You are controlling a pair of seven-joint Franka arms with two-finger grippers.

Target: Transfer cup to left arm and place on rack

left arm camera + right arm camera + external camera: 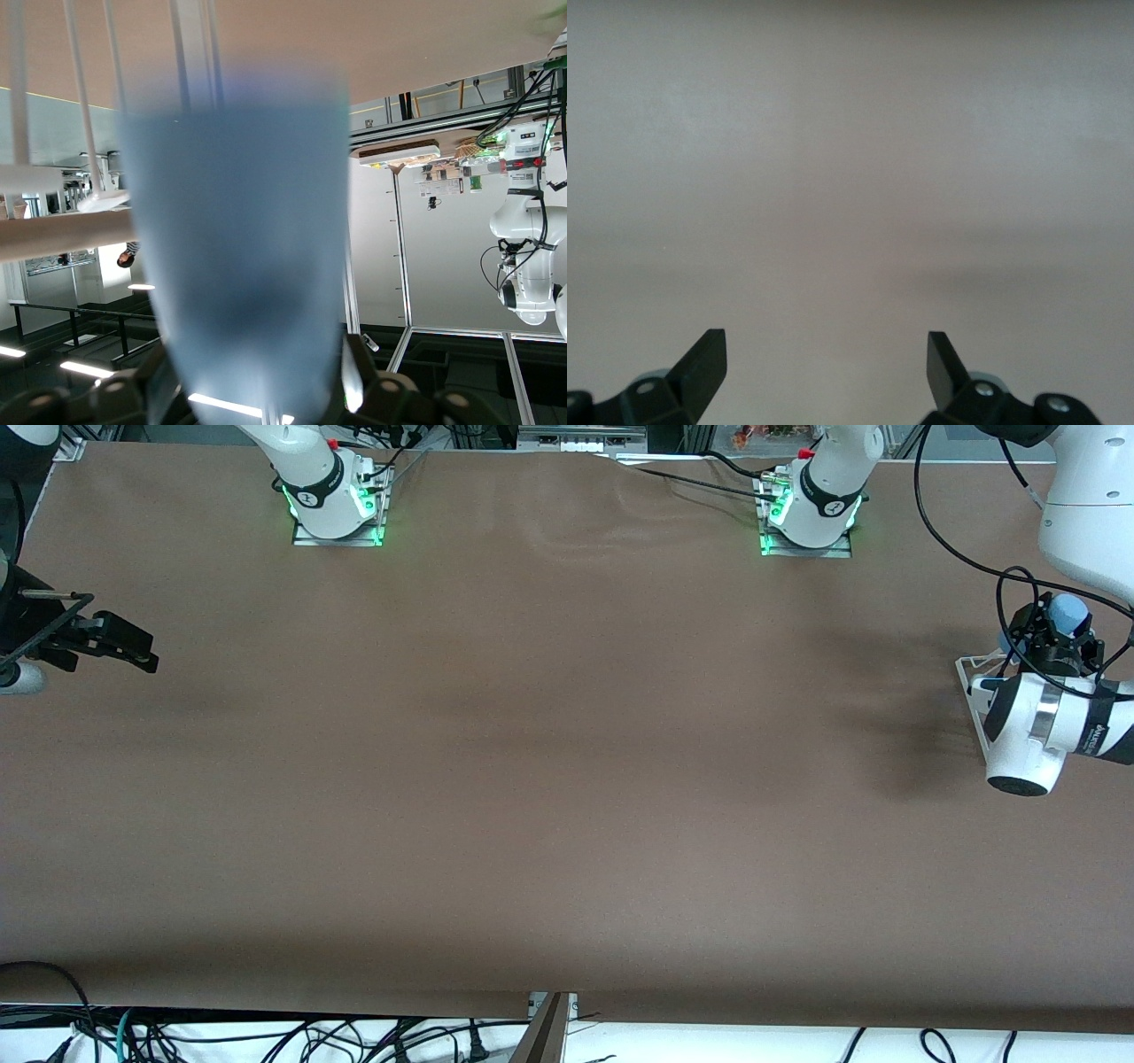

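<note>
Cup [1067, 613] count is one: a small light-blue tapered piece without a handle, up in the air at the left arm's end of the counter [567, 779]. It sits in the left claw [1060, 636], over the farther part of the rack [971, 666]. In the left wrist view the cup [239, 248] fills the middle of the picture. Its narrower end lies down between the claw's black parts and its wider end points away from the wrist. Whether the left claw is pinching the cup or only flanking it, I cannot tell.

One rack is in sight, a white wire frame standing at the counter's edge, largely covered by the left arm's white wrist [1028, 726]. Up close, several of its thin white prongs [84, 106] stand just beside the cup.

Besides the left and right arms, two more are mounted, one base each along the counter's farther edge. The right arm waits at its own end of the counter. The right claw [142, 655] hangs over bare brown surface, its two black fingers [704, 367] spread wide apart with nothing between them.
</note>
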